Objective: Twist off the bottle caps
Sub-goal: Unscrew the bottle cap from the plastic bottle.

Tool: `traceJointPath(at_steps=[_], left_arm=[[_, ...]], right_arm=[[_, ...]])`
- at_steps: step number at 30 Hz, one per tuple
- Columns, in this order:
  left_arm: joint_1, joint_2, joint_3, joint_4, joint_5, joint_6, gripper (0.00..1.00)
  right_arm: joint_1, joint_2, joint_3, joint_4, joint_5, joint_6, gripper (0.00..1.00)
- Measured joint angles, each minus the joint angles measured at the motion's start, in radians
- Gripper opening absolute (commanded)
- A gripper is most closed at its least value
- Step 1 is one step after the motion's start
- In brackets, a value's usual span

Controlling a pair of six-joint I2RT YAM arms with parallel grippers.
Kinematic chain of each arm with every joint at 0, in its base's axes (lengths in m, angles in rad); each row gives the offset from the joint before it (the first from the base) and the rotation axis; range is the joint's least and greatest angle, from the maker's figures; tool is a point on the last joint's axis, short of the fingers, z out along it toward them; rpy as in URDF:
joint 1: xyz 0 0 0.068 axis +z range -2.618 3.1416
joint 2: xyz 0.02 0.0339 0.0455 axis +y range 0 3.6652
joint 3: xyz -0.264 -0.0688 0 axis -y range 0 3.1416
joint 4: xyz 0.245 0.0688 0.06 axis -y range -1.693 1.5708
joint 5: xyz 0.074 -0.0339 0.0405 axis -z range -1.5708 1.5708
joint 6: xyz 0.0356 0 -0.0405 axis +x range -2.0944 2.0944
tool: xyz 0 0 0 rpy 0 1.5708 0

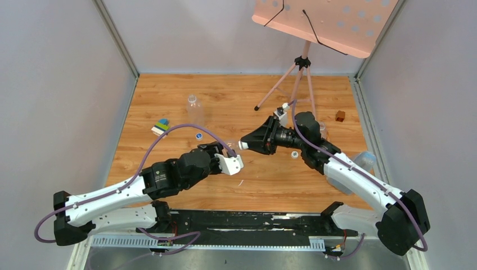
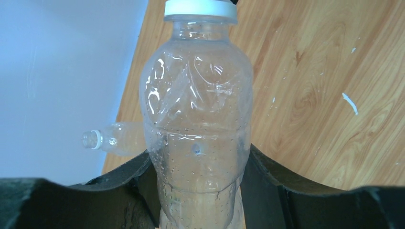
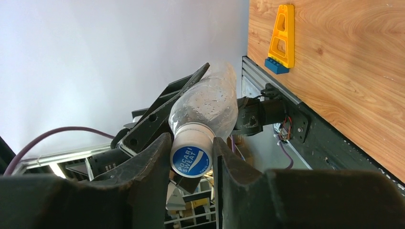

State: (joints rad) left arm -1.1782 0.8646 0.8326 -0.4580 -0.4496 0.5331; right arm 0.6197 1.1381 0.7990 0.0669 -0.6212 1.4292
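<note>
My left gripper (image 1: pixel 229 162) is shut on the body of a clear plastic bottle (image 2: pixel 198 119) and holds it above the table, neck pointing towards the right arm. The bottle's white cap (image 2: pixel 200 9) has a blue printed top (image 3: pixel 191 161). My right gripper (image 1: pixel 245 144) is shut on this cap, one finger (image 3: pixel 155 160) on each side of it. A loose blue cap (image 1: pixel 198 135) and a loose white cap (image 1: pixel 294 154) lie on the wooden table (image 1: pixel 169 157).
An uncapped clear bottle (image 1: pixel 194 109) stands at the back left. Another open bottle (image 2: pixel 117 139) stands by the wall. Coloured blocks (image 1: pixel 161 126), a brown cube (image 1: pixel 340 116), a yellow block (image 3: pixel 282 36) and a pink stand's tripod (image 1: pixel 302 64) are on the table.
</note>
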Motion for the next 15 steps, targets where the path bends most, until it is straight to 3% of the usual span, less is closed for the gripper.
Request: traceJointPath(at_steps=[5,10,15], left_arm=[[0.014,-0.023,-0.003,-0.006,0.056,-0.062,0.00],[0.127,-0.060,0.004,-0.006,0.332,-0.179,0.00],[0.209,-0.035,0.052,-0.058,0.669,-0.264,0.00]], right_arm=[[0.001,-0.013,0.006,0.029,-0.025,-0.151,0.00],[0.008,-0.049,0.090,-0.046,-0.100,-0.620,0.00],[0.018,-0.190,0.043,-0.042,-0.242,-1.114,0.00]])
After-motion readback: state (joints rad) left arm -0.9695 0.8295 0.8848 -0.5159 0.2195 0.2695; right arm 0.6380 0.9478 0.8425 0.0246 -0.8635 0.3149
